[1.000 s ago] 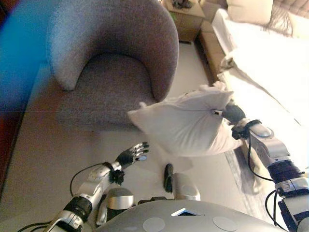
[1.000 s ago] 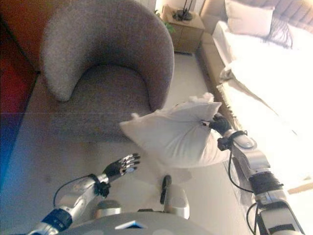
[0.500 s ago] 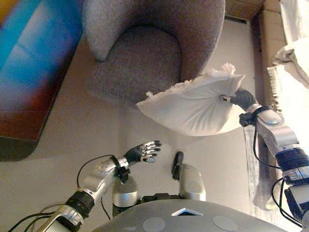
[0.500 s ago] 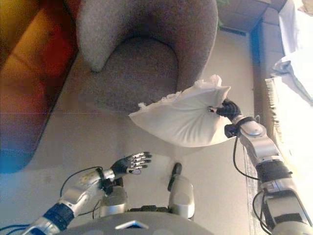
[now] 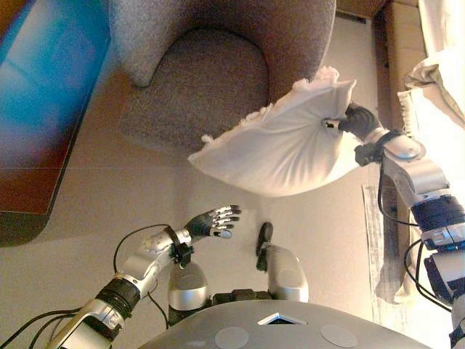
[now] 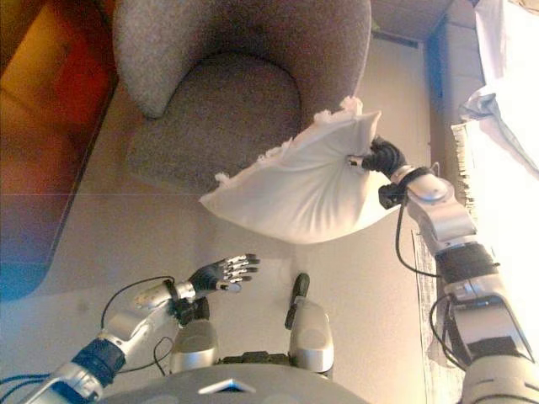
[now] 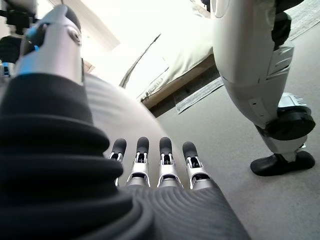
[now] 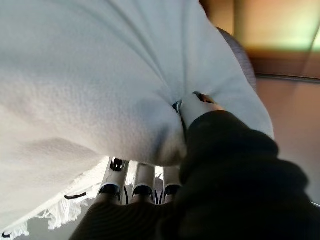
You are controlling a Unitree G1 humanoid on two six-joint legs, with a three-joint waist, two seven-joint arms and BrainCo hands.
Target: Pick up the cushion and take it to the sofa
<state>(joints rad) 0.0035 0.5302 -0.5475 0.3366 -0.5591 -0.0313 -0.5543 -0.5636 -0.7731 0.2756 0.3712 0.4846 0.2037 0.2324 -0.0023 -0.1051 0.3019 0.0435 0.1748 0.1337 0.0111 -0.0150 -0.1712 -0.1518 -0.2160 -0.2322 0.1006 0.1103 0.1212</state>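
Right wrist view: white fringed cushion [image 8: 90,75] bunched.

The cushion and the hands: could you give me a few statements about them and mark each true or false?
1. The right hand has its fingers closed on the white cushion. True.
2. The cushion lies on the seat of the grey armchair. False: it hangs in the air, in front of the chair.
3. The left hand helps hold the cushion. False: it is open and holds nothing, low over the floor.
4. The cushion has a fringed edge. True.
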